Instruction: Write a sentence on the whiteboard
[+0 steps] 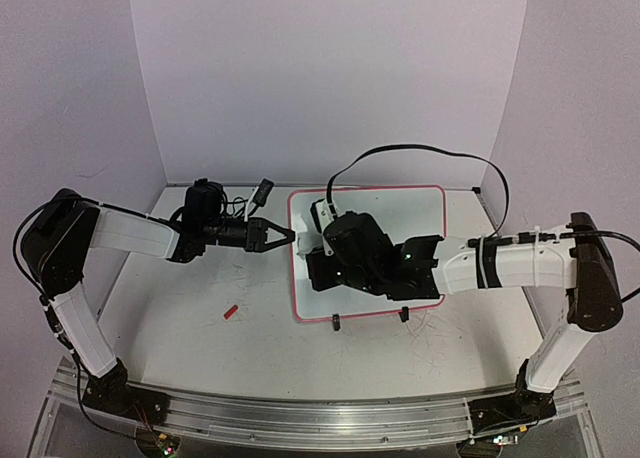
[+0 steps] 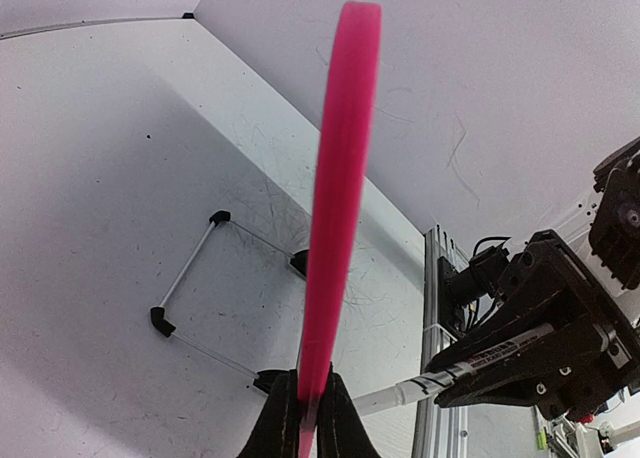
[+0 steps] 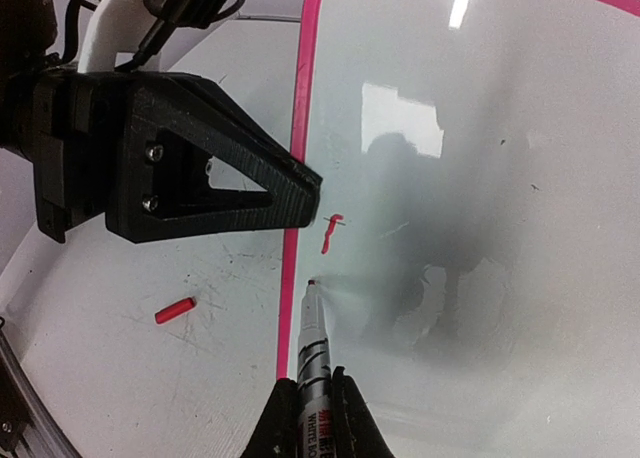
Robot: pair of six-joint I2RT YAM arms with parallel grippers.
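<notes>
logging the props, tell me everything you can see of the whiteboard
The whiteboard is a small glossy white rectangle with a pink rim, rounded corners and black feet at its near edge. It stands propped up on the table. The left gripper pinches its left rim; the right gripper holds a marker up to it beside one short red stroke.
</notes>
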